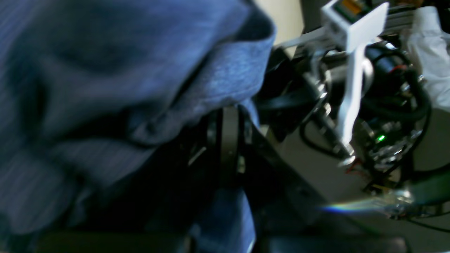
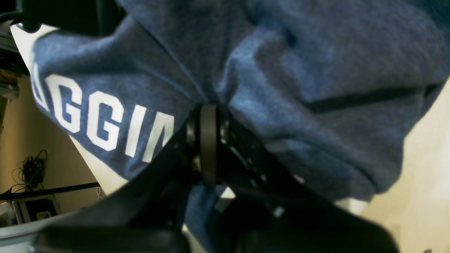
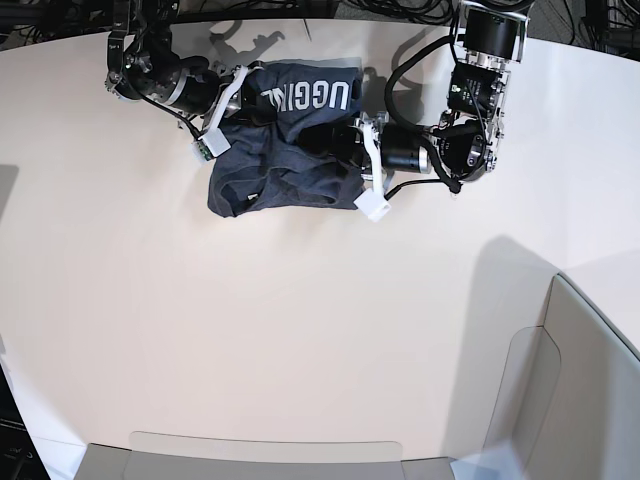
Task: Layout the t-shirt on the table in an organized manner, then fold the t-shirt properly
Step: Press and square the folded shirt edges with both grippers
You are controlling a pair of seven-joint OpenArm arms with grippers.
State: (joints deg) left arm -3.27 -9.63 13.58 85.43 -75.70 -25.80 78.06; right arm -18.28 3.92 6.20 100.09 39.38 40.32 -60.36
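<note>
Right gripper [image 3: 247, 95]: pressed together, pinching the shirt's cloth near the lettering.
T-shirt [image 3: 285, 160]: bunched at the far middle of the table [image 3: 250, 330], between both arms, white letters facing up.
Left gripper [image 3: 335, 135]: pressed together, pinching the shirt's other edge.

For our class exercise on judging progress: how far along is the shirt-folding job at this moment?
Done: nothing yet; the t-shirt sits bunched and creased near the table's far edge, lettering partly showing. In hand: the left gripper and right gripper are both shut on the cloth from opposite sides, apparently to spread it. Left: flattening it fully, then every fold.
</note>
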